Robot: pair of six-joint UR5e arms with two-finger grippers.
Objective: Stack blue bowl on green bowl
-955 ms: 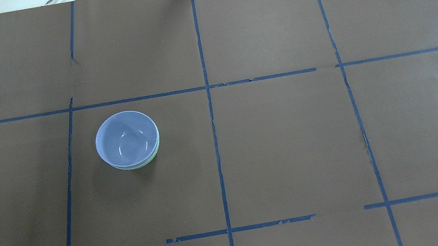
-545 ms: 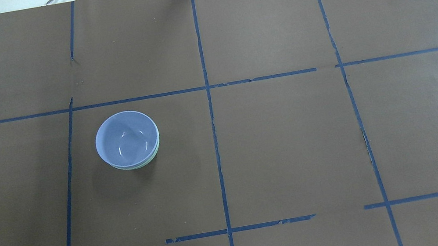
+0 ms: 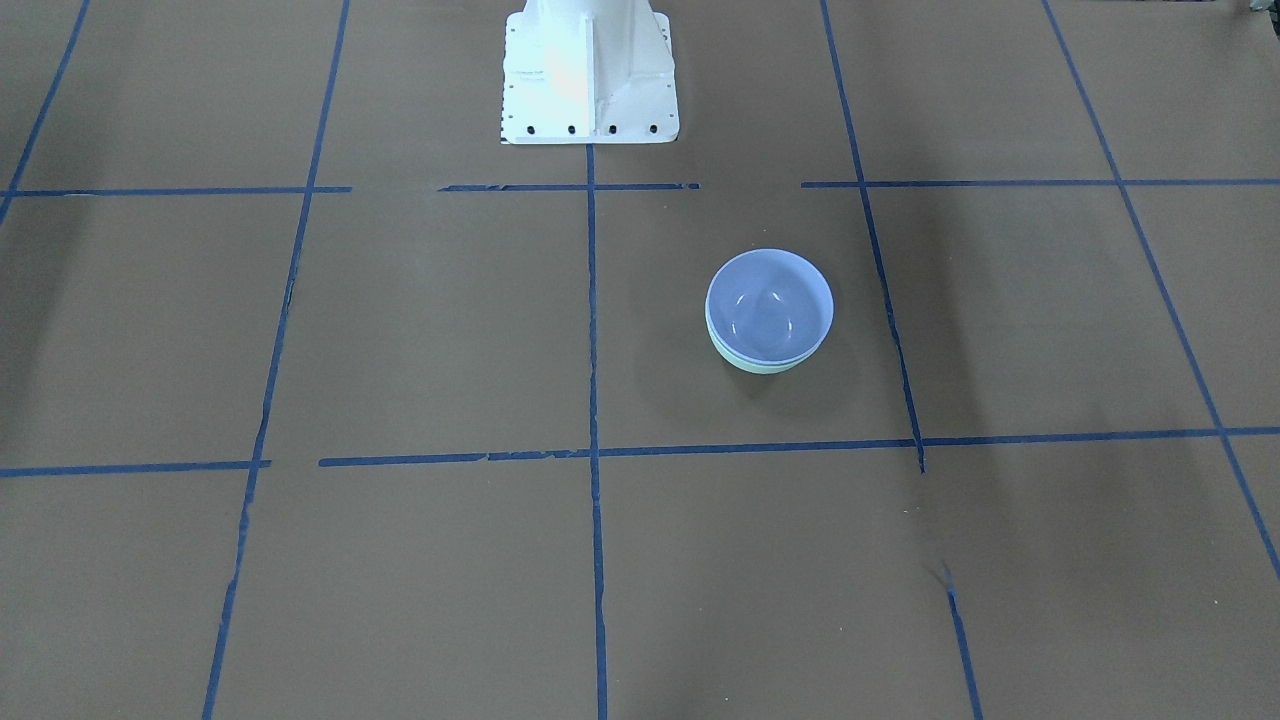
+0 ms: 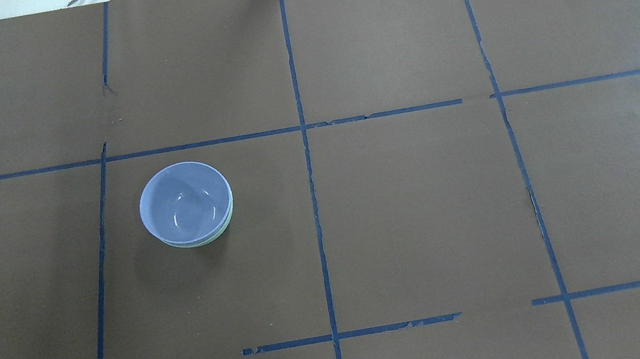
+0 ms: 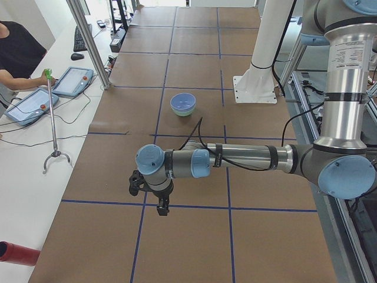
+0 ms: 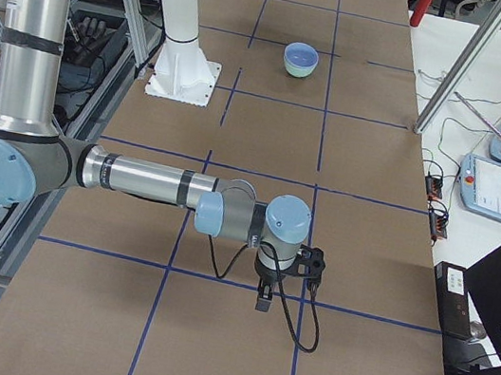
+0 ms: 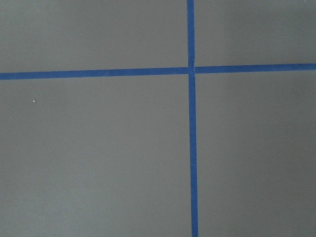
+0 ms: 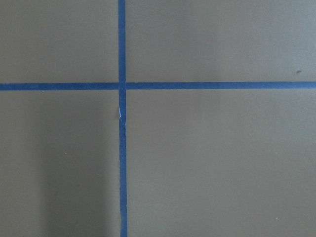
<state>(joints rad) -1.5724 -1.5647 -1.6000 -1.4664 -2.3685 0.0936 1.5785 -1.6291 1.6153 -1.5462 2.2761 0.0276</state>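
You are looking at a stack that, by my judgement, is already finished. The blue bowl (image 3: 769, 305) is sitting nested inside the green bowl (image 3: 762, 367), just right of centre in the front-facing frame. Only a thin mint crescent is showing beneath its lower rim. The pair is resting upright on the brown paper surface (image 3: 420, 330), inside one grid square and touching no blue tape line (image 3: 592, 330) (in the overhead frame the same pair is lying left of centre). It is looking level and settled, probably because two bowls of matching size are cradling each other along their walls.

Neither arm is reaching near the bowls. The left gripper (image 5: 161, 210), low in the middle of the left-side frame, is hanging over the tape grid well apart from them. The right gripper (image 6: 262, 301) is doing likewise in the right-side frame. I judge that both are parked clear so you are getting an unobstructed look at the result. Whether either gripper's fingers are apart or together I cannot tell, since the wrist cameras are showing only paper and tape.
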